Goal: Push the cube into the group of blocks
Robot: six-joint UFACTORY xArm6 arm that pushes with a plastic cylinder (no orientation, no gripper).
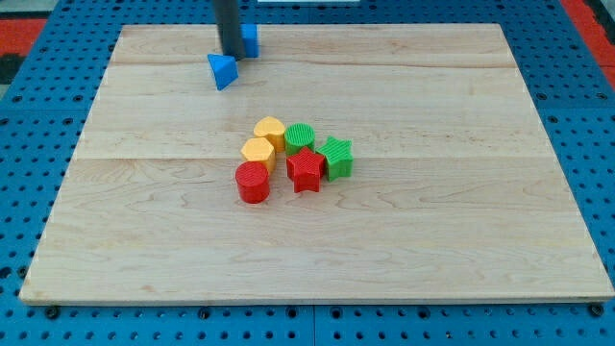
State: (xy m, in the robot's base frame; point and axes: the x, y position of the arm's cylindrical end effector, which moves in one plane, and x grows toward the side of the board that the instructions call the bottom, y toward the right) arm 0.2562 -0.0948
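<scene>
My tip (231,56) is near the view's top, left of centre. It stands right in front of the blue cube (250,39), which it partly hides. A second blue block, wedge-like (222,70), lies just below and left of the tip. The group sits in the board's middle: two yellow blocks (270,129) (258,150), a green cylinder (300,136), a green star (336,157), a red star (306,169) and a red cylinder (254,181).
The wooden board (461,211) lies on a blue pegboard table (596,144). A red area shows at the view's top corners.
</scene>
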